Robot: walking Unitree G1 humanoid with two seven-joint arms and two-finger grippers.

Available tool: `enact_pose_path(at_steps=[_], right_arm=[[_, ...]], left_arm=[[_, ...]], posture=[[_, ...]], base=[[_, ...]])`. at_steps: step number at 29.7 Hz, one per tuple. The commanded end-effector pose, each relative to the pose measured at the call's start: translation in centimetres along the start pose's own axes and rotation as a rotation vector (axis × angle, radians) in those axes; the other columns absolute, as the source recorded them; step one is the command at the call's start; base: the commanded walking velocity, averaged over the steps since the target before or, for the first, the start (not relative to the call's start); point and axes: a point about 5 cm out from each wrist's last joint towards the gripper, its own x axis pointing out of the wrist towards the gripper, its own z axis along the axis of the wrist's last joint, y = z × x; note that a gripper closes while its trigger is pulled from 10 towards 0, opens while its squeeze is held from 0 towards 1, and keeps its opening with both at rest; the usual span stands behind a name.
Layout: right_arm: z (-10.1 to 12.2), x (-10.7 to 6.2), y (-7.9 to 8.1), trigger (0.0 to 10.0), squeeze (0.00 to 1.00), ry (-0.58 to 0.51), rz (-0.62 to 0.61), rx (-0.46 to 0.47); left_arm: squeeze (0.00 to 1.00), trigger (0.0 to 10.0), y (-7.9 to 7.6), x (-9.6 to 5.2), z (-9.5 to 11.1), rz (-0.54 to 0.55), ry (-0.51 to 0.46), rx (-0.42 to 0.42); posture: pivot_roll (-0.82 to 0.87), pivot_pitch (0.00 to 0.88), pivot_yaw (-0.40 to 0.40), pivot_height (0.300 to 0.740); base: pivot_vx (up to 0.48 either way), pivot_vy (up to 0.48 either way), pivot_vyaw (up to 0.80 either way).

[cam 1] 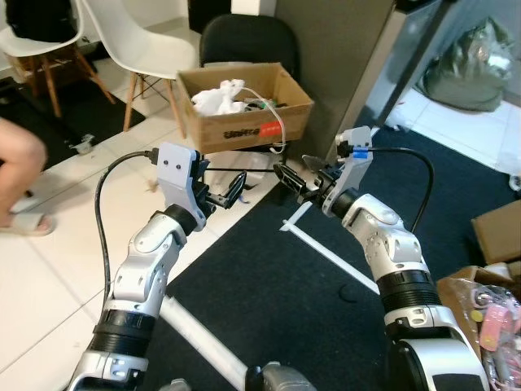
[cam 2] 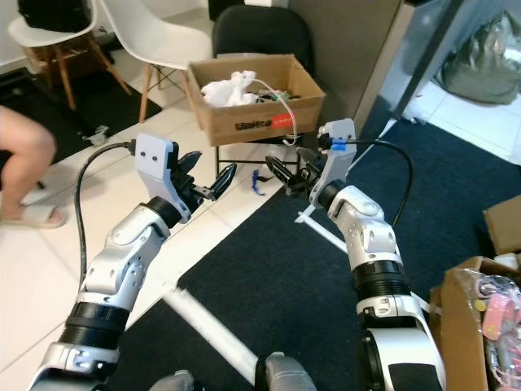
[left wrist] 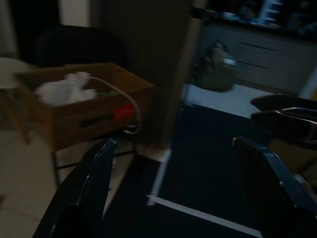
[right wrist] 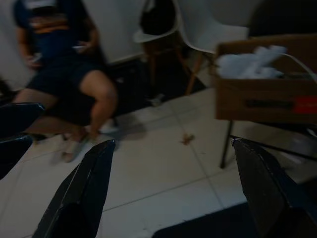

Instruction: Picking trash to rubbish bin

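- A cardboard box [cam 1: 244,110] is serving as the rubbish bin, sitting on a black chair [cam 1: 247,41] ahead of the robot, beside a grey pillar [cam 1: 334,57].
- Crumpled white trash [cam 1: 218,98] is lying inside the box, and a pale cable [cam 1: 277,122] is looping over its front edge.
- A small blue scrap [cam 2: 259,181] is lying on the white tiles just below the box, near the edge of the dark carpet [cam 1: 309,285].
- The left gripper [cam 1: 226,189] is hovering in the air in front of the box, its fingers spread apart and pinching nothing.
- The right gripper [cam 1: 295,177] is hovering just beside it, fingertips facing the left one, also spread and empty.
- A white strip [cam 1: 326,252] is running across the carpet under the right arm.
- Two white chairs [cam 1: 138,41] are standing further left.
- A seated person's leg [cam 1: 20,155] is showing at the left edge, a sandal [cam 1: 24,221] on the foot.
- An open box of pink packaged goods [cam 1: 488,318] is sitting at the far right.
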Motion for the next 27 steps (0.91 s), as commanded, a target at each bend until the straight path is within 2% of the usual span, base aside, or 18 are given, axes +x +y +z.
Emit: enact_pose_path(at_steps=[1, 27], right_arm=[[-0.11, -0.1, -0.15, 10.0, 0.0, 0.013, -0.001, -0.01], [0.16, -0.18, -0.23, 10.0, 0.0, 0.0, -0.007, -0.023]], left_arm=[[0.0, 10.0, -0.11, 0.02, -0.3, -0.009, 0.013, 0.004], [0.0, 10.0, -0.13, 0.04, -0.51, -0.007, 0.014, 0.004]], posture=[[-0.04, 0.0, -0.063, 0.74], [-0.05, 0.0, -0.063, 0.74]], base=[[-0.322, 0.0, 0.0], [-0.32, 0.0, 0.0]])
